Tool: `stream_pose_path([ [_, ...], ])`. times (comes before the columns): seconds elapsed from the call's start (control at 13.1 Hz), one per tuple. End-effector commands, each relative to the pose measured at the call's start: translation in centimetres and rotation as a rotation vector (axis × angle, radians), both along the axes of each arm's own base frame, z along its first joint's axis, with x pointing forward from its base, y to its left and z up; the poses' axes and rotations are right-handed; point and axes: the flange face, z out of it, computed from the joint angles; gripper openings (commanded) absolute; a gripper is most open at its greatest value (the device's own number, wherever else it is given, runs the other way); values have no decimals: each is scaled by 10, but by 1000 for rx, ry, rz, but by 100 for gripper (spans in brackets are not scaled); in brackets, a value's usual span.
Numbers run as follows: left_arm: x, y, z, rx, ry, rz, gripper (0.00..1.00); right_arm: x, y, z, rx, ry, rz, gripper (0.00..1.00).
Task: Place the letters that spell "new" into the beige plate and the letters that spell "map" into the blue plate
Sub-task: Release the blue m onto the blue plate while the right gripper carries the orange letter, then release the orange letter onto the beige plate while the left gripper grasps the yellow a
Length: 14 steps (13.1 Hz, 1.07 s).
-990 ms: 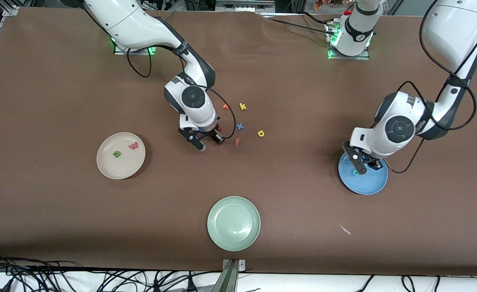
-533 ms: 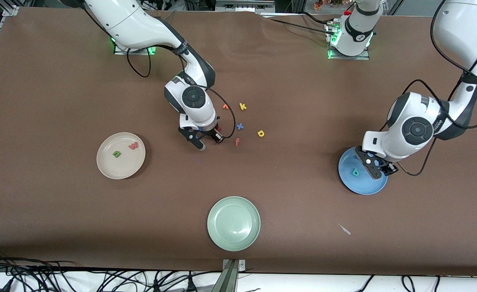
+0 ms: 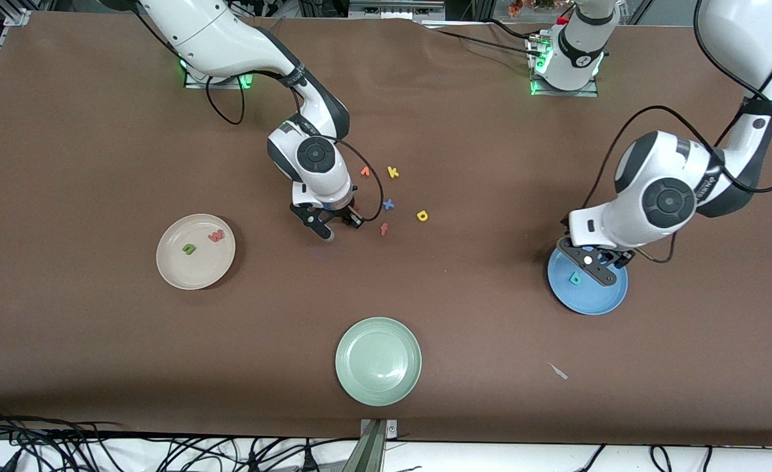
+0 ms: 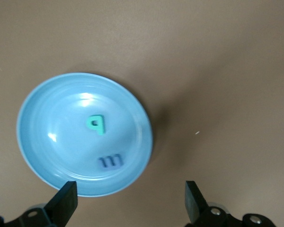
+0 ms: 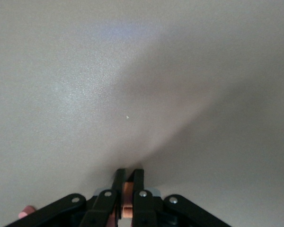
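Brown table (image 3: 464, 341) carries three plates: beige plate (image 3: 174, 275) toward right arm's end, blue plate (image 3: 589, 303) toward left arm's end, pale green plate (image 3: 378, 360) between them, nearest front camera. Loose letters in cluster mid-table, farther from camera: orange v (image 3: 365, 172), yellow k (image 3: 393, 172), blue letter (image 3: 389, 204), orange f (image 3: 384, 229), yellow a (image 3: 422, 215). Small pale scrap (image 3: 558, 371) near blue plate.

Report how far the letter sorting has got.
Done: green n and red w lie in the beige plate; teal p and blue m in the blue plate. In hand: right gripper shut on an orange letter. Left gripper open above the blue plate. Left: the loose letters mid-table.
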Motion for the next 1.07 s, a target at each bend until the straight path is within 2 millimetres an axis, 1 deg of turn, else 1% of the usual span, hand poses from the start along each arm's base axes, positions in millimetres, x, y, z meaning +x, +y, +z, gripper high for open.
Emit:
stream_pose_path([
  [0.0, -13, -43, -2, 15, 5, 172, 100, -2, -2, 16, -18, -11, 74, 0],
  [0.08, -22, -70, -5, 30, 1, 220, 100, 7, -14, 28, -45, 3, 111, 0],
  [0.15, -34, -103, -10, 46, -2, 276, 100, 21, -36, 43, -67, 18, 151, 0],
  [0.23, -45, -134, -19, 51, -2, 311, 100, 30, -55, 55, -87, 33, 201, 0],
  [0.38, -60, -181, -29, 19, -30, 365, 100, 43, -87, 77, -121, 66, 294, 0],
  [0.46, -69, -203, -33, 7, -41, 415, 100, 52, -107, 86, -129, 80, 333, 0],
  [0.53, -80, -228, -39, -2, -44, 457, 100, 59, -130, 94, -138, 98, 384, 0],
  [0.61, -93, -250, -45, -10, -52, 476, 100, 67, -155, 104, -145, 114, 435, 0],
  [0.76, -115, -284, -57, -20, -48, 506, 99, 84, -212, 120, -147, 124, 525, 0],
  [0.84, -121, -295, -64, -37, -44, 500, 92, 89, -240, 122, -152, 134, 572, 0],
  [0.91, -122, -301, -72, -63, -40, 507, 83, 93, -265, 126, -159, 143, 621, 0],
  [0.99, -131, -313, -77, -76, -37, 488, 80, 95, -291, 123, -163, 160, 660, 0],
])
